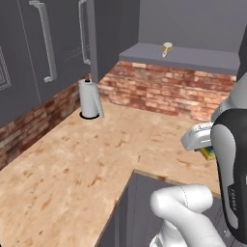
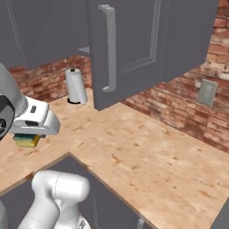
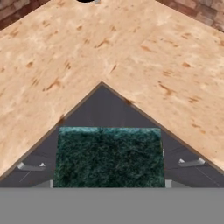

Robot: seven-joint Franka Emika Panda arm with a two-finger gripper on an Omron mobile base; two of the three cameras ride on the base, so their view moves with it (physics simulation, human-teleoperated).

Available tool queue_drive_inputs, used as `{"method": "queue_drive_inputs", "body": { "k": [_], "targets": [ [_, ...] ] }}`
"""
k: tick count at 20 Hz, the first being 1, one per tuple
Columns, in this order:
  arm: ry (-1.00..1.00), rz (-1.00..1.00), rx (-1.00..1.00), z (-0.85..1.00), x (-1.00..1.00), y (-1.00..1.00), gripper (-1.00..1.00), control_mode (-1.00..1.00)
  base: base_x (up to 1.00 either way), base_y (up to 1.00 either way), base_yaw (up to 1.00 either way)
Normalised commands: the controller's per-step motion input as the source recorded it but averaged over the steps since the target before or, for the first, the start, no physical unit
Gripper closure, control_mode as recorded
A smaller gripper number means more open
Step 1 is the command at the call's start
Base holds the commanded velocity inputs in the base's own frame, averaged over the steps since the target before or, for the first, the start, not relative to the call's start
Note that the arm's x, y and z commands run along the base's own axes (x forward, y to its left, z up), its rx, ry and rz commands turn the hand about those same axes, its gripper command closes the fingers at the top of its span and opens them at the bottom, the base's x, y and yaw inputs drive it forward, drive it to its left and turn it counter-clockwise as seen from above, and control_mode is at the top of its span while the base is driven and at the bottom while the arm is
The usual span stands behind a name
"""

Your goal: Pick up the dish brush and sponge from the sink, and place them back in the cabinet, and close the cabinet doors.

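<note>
The gripper [image 2: 27, 134] pinches the sponge [image 2: 27, 140] and holds it in the air in front of the corner of the beige counter [image 1: 96, 164]. The dish brush [image 1: 167, 48] lies on the shelf of the open cabinet [image 1: 193, 57]

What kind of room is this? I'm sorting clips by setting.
Most likely a simulated kitchen: a paper towel roll stands on a speckled stone counter against a brick backsplash, with dark grey wall cabinets above.
</note>
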Motion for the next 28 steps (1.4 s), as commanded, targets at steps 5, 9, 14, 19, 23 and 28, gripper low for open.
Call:
{"method": "queue_drive_inputs", "body": {
  "k": [5, 9, 14, 19, 23, 28],
  "targets": [
    [0.00, 0.00, 0.00, 0.00, 0.00, 0.00, 1.00, 1.00, 0.38, 0.13, -0.17],
    [0.00, 0.00, 0.00, 0.00, 0.00, 0.00, 1.00, 1.00, 0.21, 0.11, -0.11],
    [0.00, 0.00, 0.00, 0.00, 0.00, 0.00, 1.00, 1.00, 0.01, 0.00, 0.00],
    [0.00, 0.00, 0.00, 0.00, 0.00, 0.00, 1.00, 1.00, 0.00, 0.00, 0.00],
    [0.00, 0.00, 0.00, 0.00, 0.00, 0.00, 1.00, 1.00, 0.00, 0.25, -0.07],
    [0.00, 0.00, 0.00, 0.00, 0.00, 0.00, 1.00, 1.00, 0.01, 0.49, -0.15]
  ]
}}
